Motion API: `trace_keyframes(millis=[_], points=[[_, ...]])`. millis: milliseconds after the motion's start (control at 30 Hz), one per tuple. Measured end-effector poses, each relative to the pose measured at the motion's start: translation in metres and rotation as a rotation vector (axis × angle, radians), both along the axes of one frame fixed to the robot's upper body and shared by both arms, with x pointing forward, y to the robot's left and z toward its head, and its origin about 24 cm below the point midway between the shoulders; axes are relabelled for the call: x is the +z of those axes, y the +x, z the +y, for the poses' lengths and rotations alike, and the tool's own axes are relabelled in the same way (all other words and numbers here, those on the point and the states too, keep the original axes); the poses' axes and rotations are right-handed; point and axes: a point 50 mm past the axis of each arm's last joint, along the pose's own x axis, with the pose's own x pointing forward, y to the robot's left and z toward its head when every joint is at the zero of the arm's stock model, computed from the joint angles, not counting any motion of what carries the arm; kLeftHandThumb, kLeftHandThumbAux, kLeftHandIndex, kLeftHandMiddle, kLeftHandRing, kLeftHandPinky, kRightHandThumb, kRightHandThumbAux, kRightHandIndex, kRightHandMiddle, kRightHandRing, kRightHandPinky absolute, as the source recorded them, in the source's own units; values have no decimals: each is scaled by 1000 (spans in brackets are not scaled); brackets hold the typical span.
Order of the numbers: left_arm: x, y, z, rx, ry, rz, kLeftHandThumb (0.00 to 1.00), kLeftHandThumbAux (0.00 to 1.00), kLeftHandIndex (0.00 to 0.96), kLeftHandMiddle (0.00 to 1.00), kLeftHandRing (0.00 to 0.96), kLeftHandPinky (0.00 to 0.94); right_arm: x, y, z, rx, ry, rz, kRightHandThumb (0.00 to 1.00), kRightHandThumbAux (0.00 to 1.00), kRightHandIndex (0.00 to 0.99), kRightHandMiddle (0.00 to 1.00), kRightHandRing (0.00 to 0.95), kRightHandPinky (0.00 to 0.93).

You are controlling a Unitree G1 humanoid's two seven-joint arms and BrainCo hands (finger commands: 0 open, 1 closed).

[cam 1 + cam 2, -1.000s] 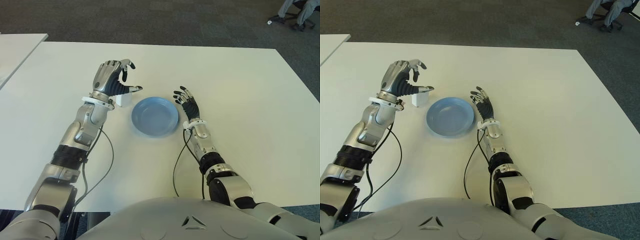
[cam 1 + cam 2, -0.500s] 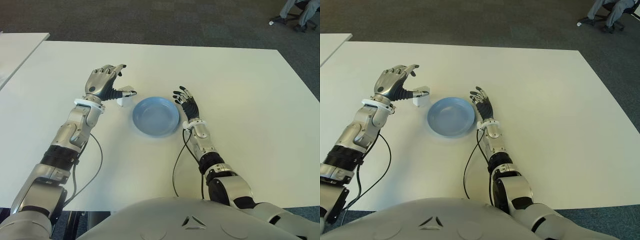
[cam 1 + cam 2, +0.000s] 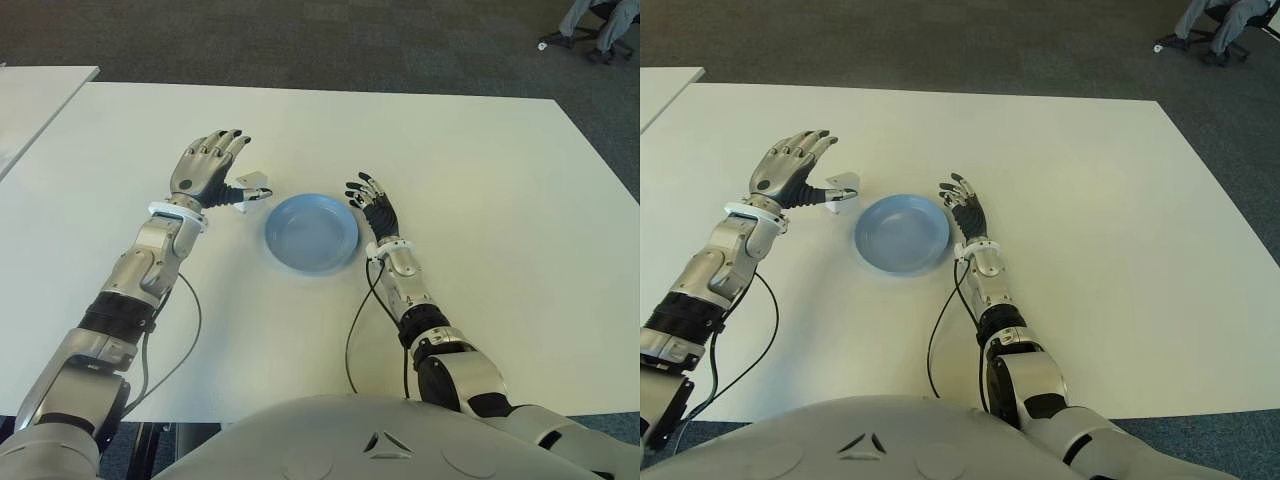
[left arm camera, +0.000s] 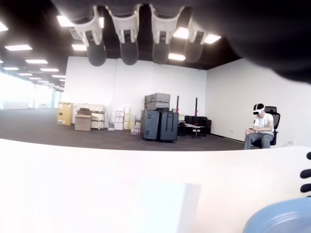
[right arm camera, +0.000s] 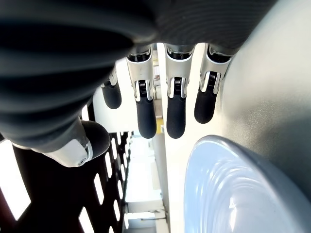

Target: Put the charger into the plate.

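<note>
Left hand [image 3: 205,168] over the white table [image 3: 480,180], fingers [image 4: 127,34] stretched out straight and holding nothing; thumb reaches sideways toward the charger. Charger [image 3: 253,186], a small white block, sits on the table just behind the thumb, on the side of the hand nearest the plate; cannot tell whether the thumb touches it. In the left wrist view the charger [image 4: 167,206] shows as a pale block below the extended fingers, none of them wrapped around it.

Plate [image 3: 311,232], light blue and round, lies flat on the table between the two hands, just beyond the charger as seen from the left hand. Charger is outside the plate, near its rim on the robot's left.

Right hand [image 3: 372,208] shows at the plate's right edge, fingers loosely spread, nothing in its grasp. Right wrist view has its fingertips [image 5: 175,116] hanging free beside the plate rim [image 5: 228,189].

A person [image 4: 259,131] is seated on a chair far off in the room, seen in the left wrist view.
</note>
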Motion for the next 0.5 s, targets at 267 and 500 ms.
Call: trace_keyframes(millis=[267, 500], points=[[-16, -2, 11, 2, -3, 58, 353, 254, 0, 0, 0, 0, 0, 0, -2, 0, -4, 0, 0, 541, 113, 277, 255, 232], [-31, 1, 24, 16, -38, 133, 360, 270, 0, 0, 0, 0, 0, 0, -2, 2, -5, 0, 0, 538, 113, 280, 259, 235]])
